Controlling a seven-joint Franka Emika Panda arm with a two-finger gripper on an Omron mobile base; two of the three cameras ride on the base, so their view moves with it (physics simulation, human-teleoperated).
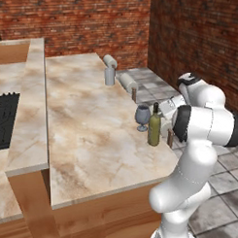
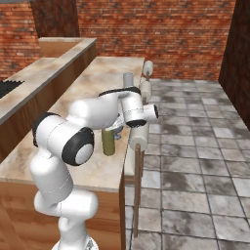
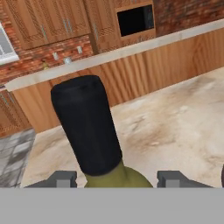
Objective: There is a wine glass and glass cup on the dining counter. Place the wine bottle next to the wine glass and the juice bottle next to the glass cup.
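The olive-green wine bottle [image 1: 154, 128] stands upright near the right edge of the dining counter [image 1: 92, 136], just beside the dark stemmed wine glass [image 1: 142, 116]. My gripper [image 1: 161, 115] reaches in from the right and is open around the bottle; in the hand view its dark neck [image 3: 87, 127] rises between my fingertips [image 3: 64, 179]. From the right base view my arm covers only the top of the bottle [image 2: 108, 141], and my gripper [image 2: 113, 130] sits at its upper part. The pale glass cup [image 1: 109, 76] stands farther back along the same edge. The juice bottle is out of view.
Stools with rolled cream cushions [image 1: 128, 82] line the counter's right side; one [image 2: 139, 135] stands right beside my hand. A raised tier [image 1: 33, 95] runs along the left, with a black stovetop [image 1: 4, 120] beyond it. Brick walls close the back and right.
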